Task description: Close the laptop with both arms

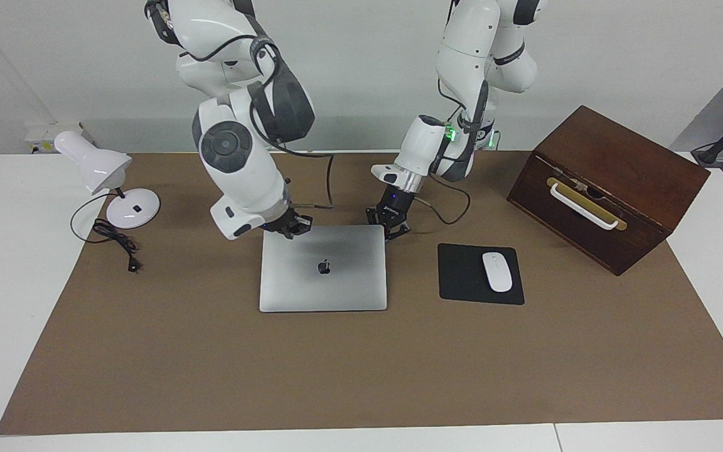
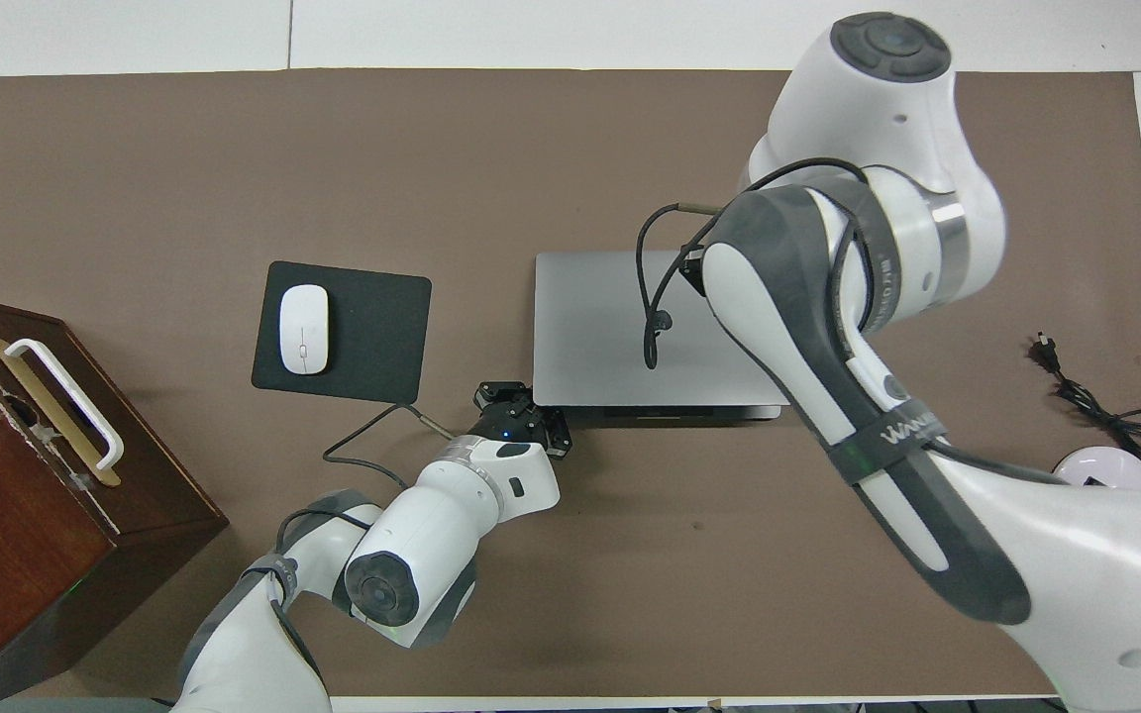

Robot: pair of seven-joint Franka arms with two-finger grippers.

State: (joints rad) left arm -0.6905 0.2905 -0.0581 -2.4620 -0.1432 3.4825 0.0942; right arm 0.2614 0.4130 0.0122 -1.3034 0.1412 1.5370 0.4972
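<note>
Laptop shut flat; left gripper at one robot-side corner, right gripper raised above the laptop, finger state cannot tell.

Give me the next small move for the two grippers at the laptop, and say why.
Probably move the raised right gripper away toward the lamp, and keep the left gripper where it is. The laptop already lies flat with its lid down, logo up. The right gripper is raised above it and the left gripper sits at one corner of its edge nearest the robots, so nothing seems left to press. The mouse pad beside it is not involved.
</note>
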